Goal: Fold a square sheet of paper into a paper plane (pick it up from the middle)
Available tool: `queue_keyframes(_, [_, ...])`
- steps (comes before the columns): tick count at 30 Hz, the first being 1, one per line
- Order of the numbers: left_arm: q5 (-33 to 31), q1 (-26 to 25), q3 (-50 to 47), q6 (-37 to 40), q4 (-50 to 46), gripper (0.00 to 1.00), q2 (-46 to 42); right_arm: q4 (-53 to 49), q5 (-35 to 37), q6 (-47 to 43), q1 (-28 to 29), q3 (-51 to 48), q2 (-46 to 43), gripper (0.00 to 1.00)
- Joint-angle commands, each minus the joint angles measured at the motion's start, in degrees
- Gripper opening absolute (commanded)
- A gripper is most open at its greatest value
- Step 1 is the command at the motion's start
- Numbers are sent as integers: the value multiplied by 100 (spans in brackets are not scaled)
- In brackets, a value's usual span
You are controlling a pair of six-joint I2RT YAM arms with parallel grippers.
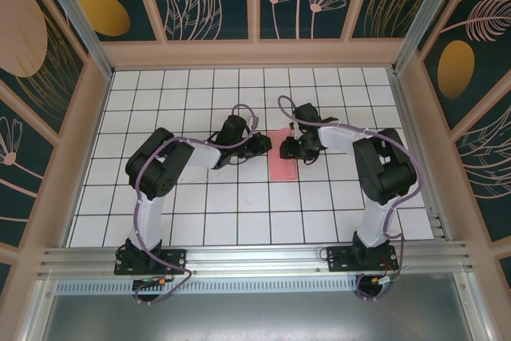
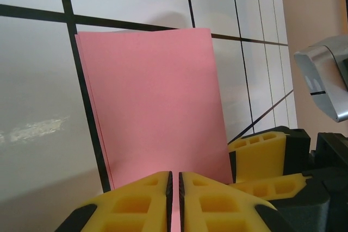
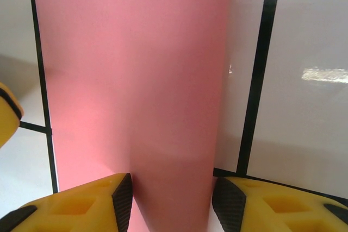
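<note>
The square sheet of paper (image 1: 283,164) lies on the white grid table as a pink-red oblong, doubled over, with two layers showing along its left edge in the left wrist view (image 2: 157,101). My left gripper (image 1: 266,147) sits at the paper's upper left edge. Its yellow jaws (image 2: 174,199) are closed to a thin slit with pink showing through; I cannot tell whether paper is pinched. My right gripper (image 1: 286,149) stands at the paper's right edge, near the middle, open, its fingers (image 3: 171,202) straddling the paper (image 3: 136,80) without touching it.
A right gripper finger (image 2: 261,156) is close beside my left jaws, and a tip of the left gripper (image 3: 8,112) shows at the right wrist view's left edge. Tan walls (image 1: 255,53) enclose the grid table (image 1: 160,197).
</note>
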Motion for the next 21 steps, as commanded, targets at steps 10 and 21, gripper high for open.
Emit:
queue_keyframes(10, [122, -105, 358, 51, -281, 11, 203, 32, 675, 31, 32, -291, 737, 52])
queue_keyframes(21, [-18, -146, 645, 170, -895, 8, 366, 44, 680, 47, 33, -300, 737, 52])
